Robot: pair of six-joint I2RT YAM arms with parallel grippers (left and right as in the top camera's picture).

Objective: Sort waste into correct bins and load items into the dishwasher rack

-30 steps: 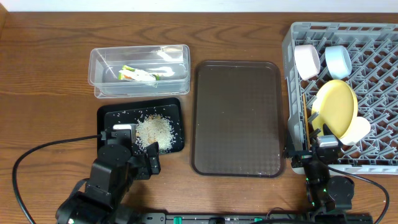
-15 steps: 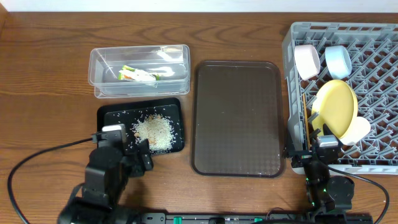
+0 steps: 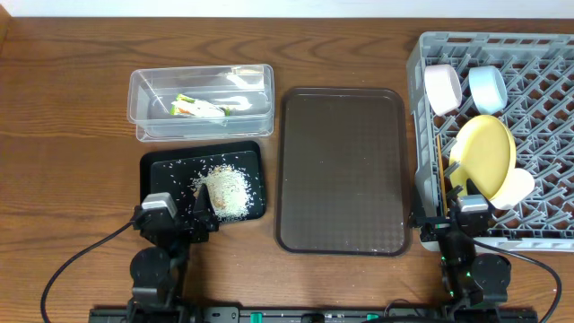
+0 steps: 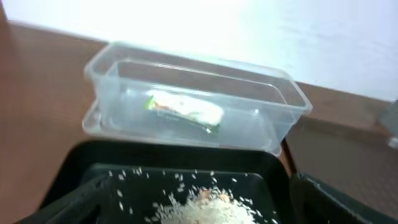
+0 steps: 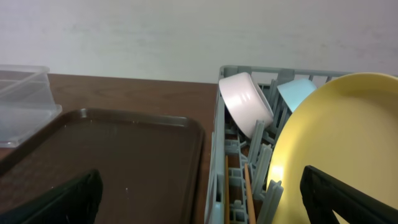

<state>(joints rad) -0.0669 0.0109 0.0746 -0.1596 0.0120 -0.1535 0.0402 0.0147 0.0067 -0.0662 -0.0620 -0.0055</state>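
I am hovering my left claw, spread and empty, at the front rim of the black tray near the front edge of the worktop, rice scraps ahead, wrapper in the clear tub beyond. My right claw, also released, is sitting at the front-right corner beside the grey rack. Bare wood is running along the left edge.

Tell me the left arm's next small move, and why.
Probably draw the left gripper back from the black tray to rest. The wrapper lies in the clear tub, the rice in the tray, and the yellow plate, pink bowl, blue bowl and cup sit in the rack; nothing seems left to sort.
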